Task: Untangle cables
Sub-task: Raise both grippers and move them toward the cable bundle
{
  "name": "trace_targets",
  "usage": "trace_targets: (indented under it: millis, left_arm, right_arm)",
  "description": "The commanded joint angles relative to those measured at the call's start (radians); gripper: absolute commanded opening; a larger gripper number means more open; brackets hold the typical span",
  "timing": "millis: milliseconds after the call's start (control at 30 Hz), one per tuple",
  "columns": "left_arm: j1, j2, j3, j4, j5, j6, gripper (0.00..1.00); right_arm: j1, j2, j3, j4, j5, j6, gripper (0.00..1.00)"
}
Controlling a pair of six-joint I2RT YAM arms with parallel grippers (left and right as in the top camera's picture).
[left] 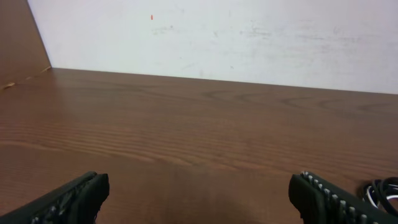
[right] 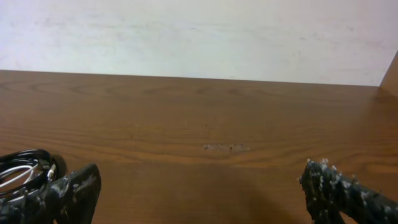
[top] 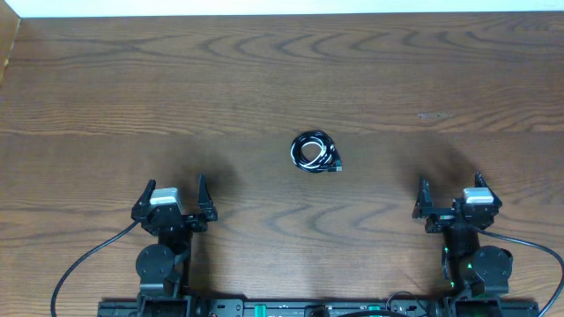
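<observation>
The wooden table stretched wide, meeting a brown side panel at its far-left corner and a white wall along its back edge; the left gripper sat at the near-left, jaws spread wide, holding and touching nothing; the cables, black cords with a white one coiled into one small tight bundle, lay at the table's middle, well apart from both grippers and farther back than either, with wood showing all round them; the right gripper sat at the near-right, jaws likewise spread wide and holding nothing
</observation>
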Motion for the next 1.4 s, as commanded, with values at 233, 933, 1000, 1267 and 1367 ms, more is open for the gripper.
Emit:
trace_targets:
  millis: [233,933,1000,1267,1367]
  left_arm:
    - [-0.002,0.002,-0.025,-0.029,-0.009,0.014,0.98]
    - [-0.002,0.017,0.075,0.192,0.672,-0.502,0.98]
    - [-0.001,0.036,0.174,0.187,0.672,-0.462,0.98]
    - [0.0,0.426,0.797,-0.406,0.676,-0.26,0.98]
    - [-0.002,0.682,1.046,-0.768,0.695,-0.14,0.98]
  right_arm:
    - [-0.003,-0.002,-0.003,0.105,-0.035,0.091,0.99]
    - [-0.003,-0.002,0.055,0.595,-0.611,0.719,0.99]
    - [-0.005,0.002,0.158,0.507,-0.602,0.658,0.99]
    - [-0.005,0.254,0.683,-0.302,-0.583,0.261,0.99]
    - [-0.004,0.444,0.832,-0.465,-0.595,0.22,0.99]
